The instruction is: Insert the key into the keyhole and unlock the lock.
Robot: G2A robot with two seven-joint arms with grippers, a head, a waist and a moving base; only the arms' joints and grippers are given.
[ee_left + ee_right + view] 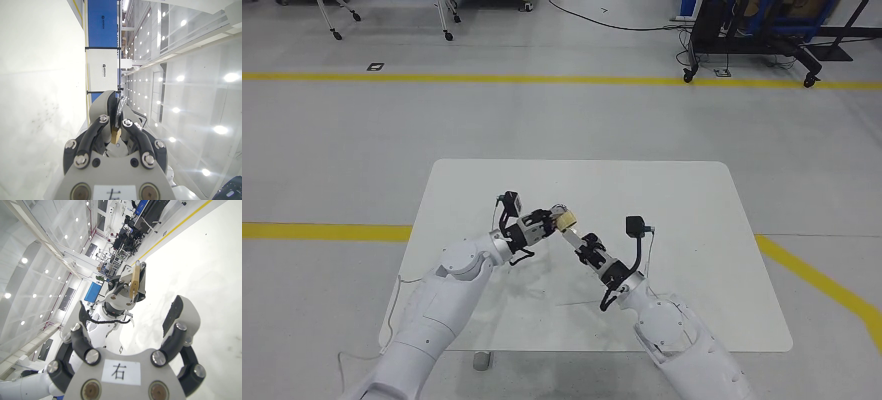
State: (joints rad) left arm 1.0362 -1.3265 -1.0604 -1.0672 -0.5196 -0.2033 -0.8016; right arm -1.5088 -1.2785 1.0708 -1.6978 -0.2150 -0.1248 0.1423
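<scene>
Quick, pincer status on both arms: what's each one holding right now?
Left pincer: closed, holding the padlock.
Right pincer: open, holding nothing.

**Grippers meet nose to nose, one clamped, one spread**

The left arm (457, 290) comes in from the robot's left, bent at the elbow, with its forearm angled toward the middle of the table (692, 190). The left gripper (554, 217) is lifted off the surface and rolled onto its side, with both fingers pressed flat against a padlock (135, 279). The right arm (672, 330) slants in from the other side, its wrist pointing at the left gripper. The right gripper (130, 311) sits just beside it, fingers spread wide with nothing between them. A black strip on the left arm's wrist shows behind one of its fingers.
</scene>
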